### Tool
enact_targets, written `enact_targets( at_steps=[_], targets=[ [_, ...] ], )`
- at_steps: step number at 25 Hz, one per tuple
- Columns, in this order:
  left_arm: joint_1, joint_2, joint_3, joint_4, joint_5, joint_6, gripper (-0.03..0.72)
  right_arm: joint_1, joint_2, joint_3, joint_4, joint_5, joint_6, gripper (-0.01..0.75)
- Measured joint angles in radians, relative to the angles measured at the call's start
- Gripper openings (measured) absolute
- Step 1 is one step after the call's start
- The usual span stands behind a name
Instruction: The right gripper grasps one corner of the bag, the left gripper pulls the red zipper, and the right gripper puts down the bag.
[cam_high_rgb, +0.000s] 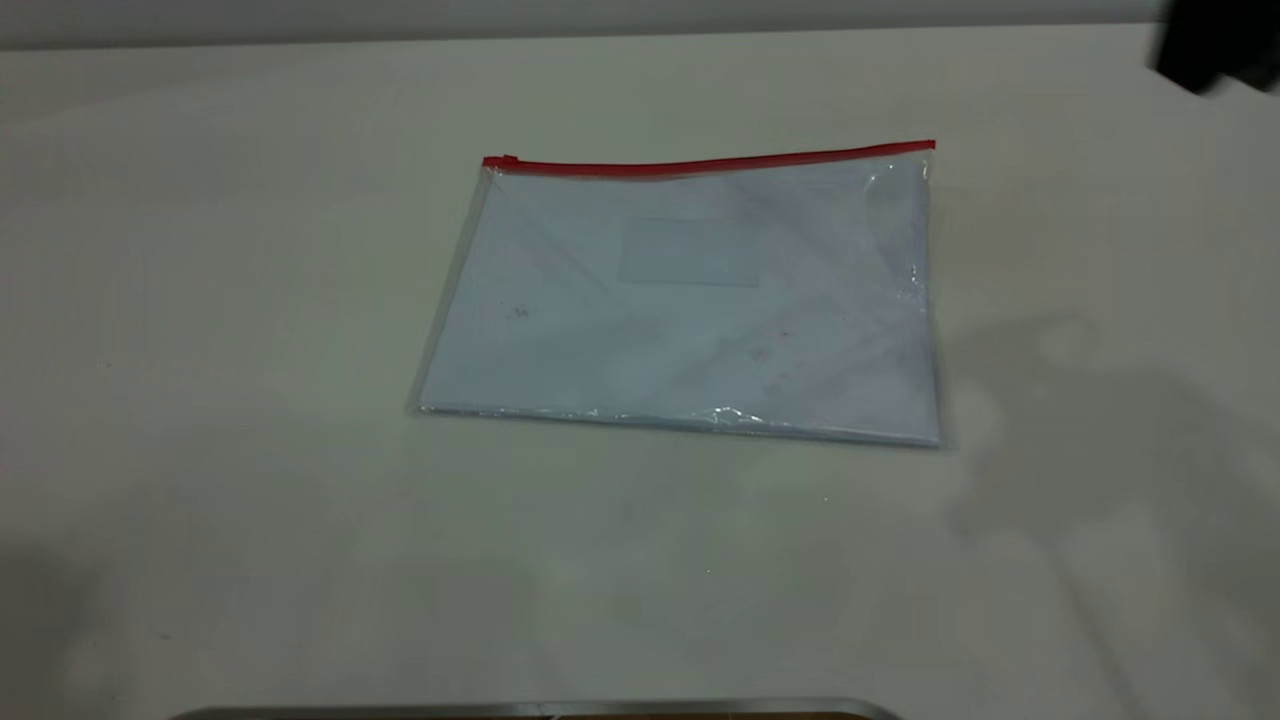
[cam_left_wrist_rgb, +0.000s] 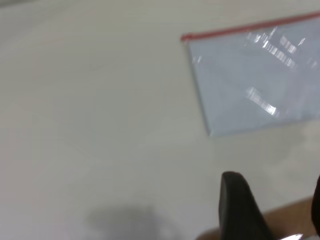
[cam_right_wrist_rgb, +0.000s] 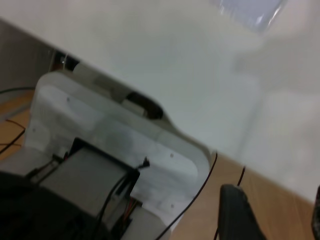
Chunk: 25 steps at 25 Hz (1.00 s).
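Note:
The bag (cam_high_rgb: 690, 300) lies flat on the white table (cam_high_rgb: 200, 300), with white paper inside. The red zipper (cam_high_rgb: 710, 162) runs along its far edge, and the slider tab (cam_high_rgb: 508, 160) sits at the strip's left end. The strip's right corner (cam_high_rgb: 928, 148) lies on the table, untouched. The right arm shows only as a black shape (cam_high_rgb: 1215, 45) at the far right, well away from the bag. My right gripper (cam_right_wrist_rgb: 274, 191) is open and empty past the table edge. My left gripper (cam_left_wrist_rgb: 275, 177) is open and empty, off to the bag's (cam_left_wrist_rgb: 260, 85) left and near side.
A white arm base (cam_right_wrist_rgb: 125, 145) with black cables stands beside the table edge, over a wooden floor (cam_right_wrist_rgb: 280, 185). A metal rim (cam_high_rgb: 540, 710) lies along the table's near edge. A corner of the bag (cam_right_wrist_rgb: 250, 9) shows in the right wrist view.

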<state>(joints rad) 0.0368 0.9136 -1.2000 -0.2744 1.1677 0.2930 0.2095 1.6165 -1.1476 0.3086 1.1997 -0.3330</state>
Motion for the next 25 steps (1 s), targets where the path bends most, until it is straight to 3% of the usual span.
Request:
enact_targets(
  at_steps=[9,14,19,25],
  targets=[
    [0.0,-0.324,0.385,0.044,0.0,-0.004,0.416,0.0,-0.489,0.378,0.002,0.002,0.026,0.402],
    [0.0,-0.498,0.555,0.072,0.0,-0.005,0.416,0.0,-0.773,0.536,-0.015,-0.059,0.027,0.402],
    [0.0,-0.638,0.676,0.128,-0.004,-0.05,0.416,0.0,-1.044,0.64,-0.042,-0.065,0.051,0.402],
    [0.0,-0.742,0.709,0.146,-0.023,-0.139,0.416,0.0,-1.311,0.665,-0.082,-0.088,0.13,0.402]
  ],
)
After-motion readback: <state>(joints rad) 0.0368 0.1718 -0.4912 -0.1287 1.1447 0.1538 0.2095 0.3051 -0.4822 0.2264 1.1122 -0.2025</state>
